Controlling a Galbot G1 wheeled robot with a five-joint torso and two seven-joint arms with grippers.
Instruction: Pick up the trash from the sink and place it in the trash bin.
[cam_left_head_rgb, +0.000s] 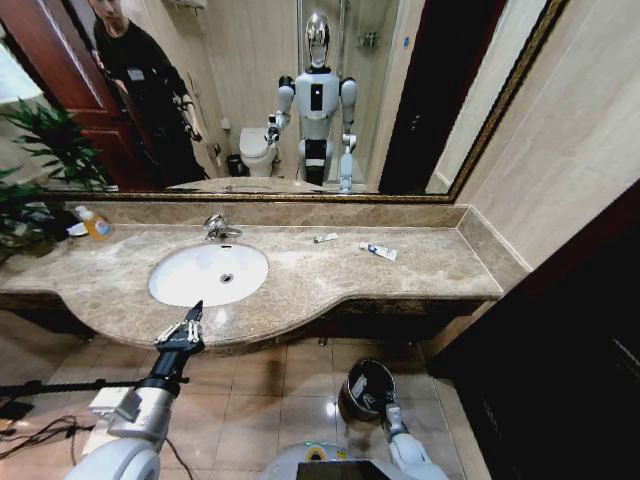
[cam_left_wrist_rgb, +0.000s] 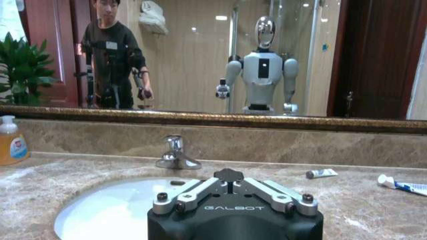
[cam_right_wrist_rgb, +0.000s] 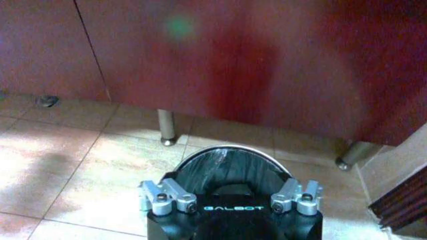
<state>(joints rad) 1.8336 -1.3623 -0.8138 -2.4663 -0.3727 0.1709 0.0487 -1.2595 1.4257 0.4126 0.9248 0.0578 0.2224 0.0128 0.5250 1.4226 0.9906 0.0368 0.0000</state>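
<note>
Litter on the marble tabletop (cam_left_head_rgb: 330, 275): a white-and-blue toothpaste tube (cam_left_head_rgb: 379, 250) lies flat on the right part, and a small white tube (cam_left_head_rgb: 325, 237) lies just left of it, a bit farther back toward the mirror. The two are near each other but apart. Both sit well right of the white oval sink (cam_left_head_rgb: 175, 285), outside the basin. From the left wrist view the same pair shows past the faucet (cam_left_wrist_rgb: 175, 154): small white tube (cam_left_wrist_rgb: 321, 173), then toothpaste tube (cam_left_wrist_rgb: 403, 184) at the right edge.

Chrome faucet (cam_left_head_rgb: 219, 228) stands at the far rim of the sink. An orange-liquid soap bottle (cam_left_head_rgb: 95, 224) stands upright at the far left of the tabletop, with a potted green plant (cam_left_head_rgb: 45, 160) behind and left of it.

Left claw (cam_left_head_rgb: 196, 314) hovers at the near edge of the tabletop, just over the near rim of the sink, fingers pressed together to a point, nothing between them. In the left wrist view the left claw (cam_left_wrist_rgb: 229, 176) points toward the faucet, fingers meeting at the tip.

Right claw (cam_left_head_rgb: 368, 392) hangs low, over the mouth of the trash bin (cam_left_head_rgb: 352, 382), which stands on the tiled floor (cam_left_head_rgb: 290, 385) under the right part of the tabletop. In the right wrist view the dark bin (cam_right_wrist_rgb: 227, 159) with its shiny rim sits right under the claw (cam_right_wrist_rgb: 230, 192); fingers set wide apart, nothing held.
</note>
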